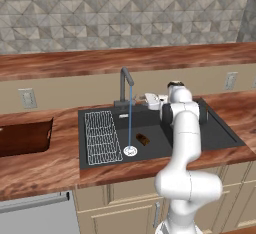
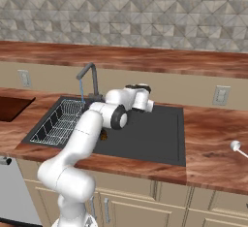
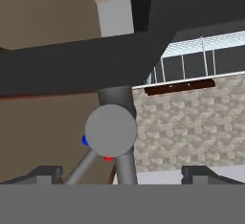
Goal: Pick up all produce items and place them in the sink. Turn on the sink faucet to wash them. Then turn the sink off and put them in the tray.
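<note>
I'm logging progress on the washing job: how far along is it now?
Done: the produce item lies in the sink, and water runs from the faucet. In hand: the open gripper sits at the faucet's base. Left: shut the water off, then move the item to the tray.

Matte black sink (image 1: 220, 133), white wire rack (image 1: 102, 135), olive-brown produce (image 1: 143, 139), reddish-brown tray (image 1: 25, 137)

Grey diamond-patterned tile backsplash (image 1: 125, 13) rises behind reddish wood countertop (image 1: 60, 163). White wall outlets (image 1: 27, 98) dot beige wall strip. Beige cabinet doors (image 2: 203, 206) line front below. Small white-headed utensil (image 2: 236, 146) lies on counter at far right.
</note>
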Motion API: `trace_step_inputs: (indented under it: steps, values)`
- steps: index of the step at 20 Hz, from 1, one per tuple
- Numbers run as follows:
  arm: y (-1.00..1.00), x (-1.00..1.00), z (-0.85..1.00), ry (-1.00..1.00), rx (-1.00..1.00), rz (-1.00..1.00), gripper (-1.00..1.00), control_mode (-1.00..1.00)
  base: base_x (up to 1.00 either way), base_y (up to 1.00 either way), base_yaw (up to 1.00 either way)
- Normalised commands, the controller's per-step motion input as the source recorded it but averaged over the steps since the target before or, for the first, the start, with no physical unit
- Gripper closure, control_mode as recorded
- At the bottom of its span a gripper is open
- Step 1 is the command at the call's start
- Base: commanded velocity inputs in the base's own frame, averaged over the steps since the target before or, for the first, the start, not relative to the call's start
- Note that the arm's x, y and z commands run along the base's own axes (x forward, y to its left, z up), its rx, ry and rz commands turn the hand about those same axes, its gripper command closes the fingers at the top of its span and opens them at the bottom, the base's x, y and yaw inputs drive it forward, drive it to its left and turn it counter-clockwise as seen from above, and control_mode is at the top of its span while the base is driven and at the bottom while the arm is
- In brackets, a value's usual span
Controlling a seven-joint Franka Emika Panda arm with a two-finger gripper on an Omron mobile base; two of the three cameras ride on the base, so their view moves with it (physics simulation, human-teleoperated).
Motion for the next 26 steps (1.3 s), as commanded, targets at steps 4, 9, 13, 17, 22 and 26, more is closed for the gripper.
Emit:
trace_step_inputs:
  steps: [4, 9, 13, 17, 22, 26]
  values:
    - [0.19, 0.01, 0.00, 0.00, 0.01, 0.21, -1.00, -1.00, 0.00, 0.00, 0.00]
    - [0.51, 0.00, 0.00, 0.00, 0.00, 0.07, -1.00, -1.00, 0.00, 0.00, 0.00]
    - [0.71, 0.00, 0.00, 0.02, 0.00, 0.00, -1.00, -1.00, 0.00, 0.00, 0.00]
    - [0.64, 0.00, 0.09, 0.04, 0.00, 0.00, -1.00, -1.00, 0.00, 0.00, 0.00]
    - [0.29, 0.12, 0.18, 0.05, 0.00, 0.00, -1.00, -1.00, 0.00, 0.00, 0.00]
    - [0.23, 0.15, 0.36, 0.01, 0.00, 0.00, -1.00, -1.00, 0.00, 0.00, 0.00]
